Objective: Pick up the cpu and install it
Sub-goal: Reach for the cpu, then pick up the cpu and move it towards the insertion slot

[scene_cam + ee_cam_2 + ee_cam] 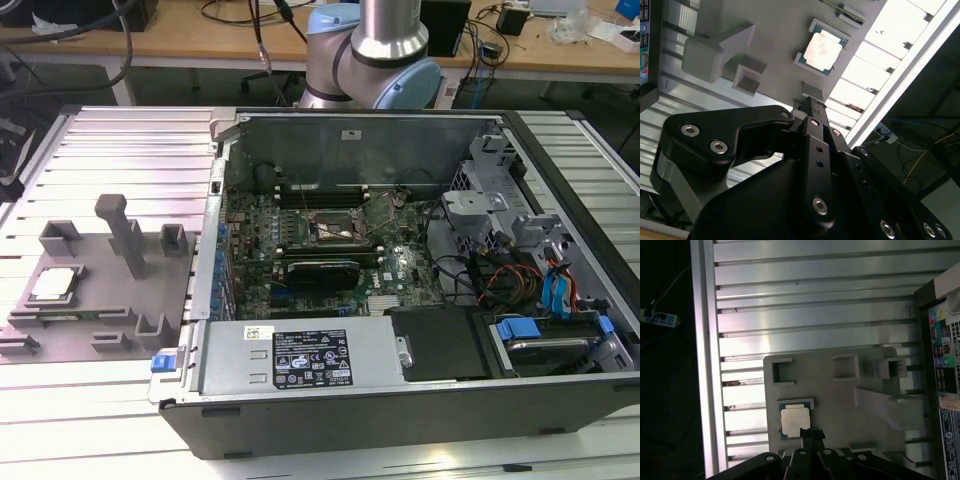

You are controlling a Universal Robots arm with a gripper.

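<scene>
The cpu (55, 284) lies flat, metal top up, on the grey fixture plate (95, 288) on the ribbed desk (130, 150), at the exterior view's left beside the open computer case (360, 145). In the first wrist view the hand (812, 432) hangs above it, fingers drawn narrow, holding nothing. Judging by this, pickup and installation both remain to be done.

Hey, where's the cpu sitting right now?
The small square silver-topped cpu lies flat on the grey plastic fixture plate at the exterior view's left, outside the open black computer case.
</scene>
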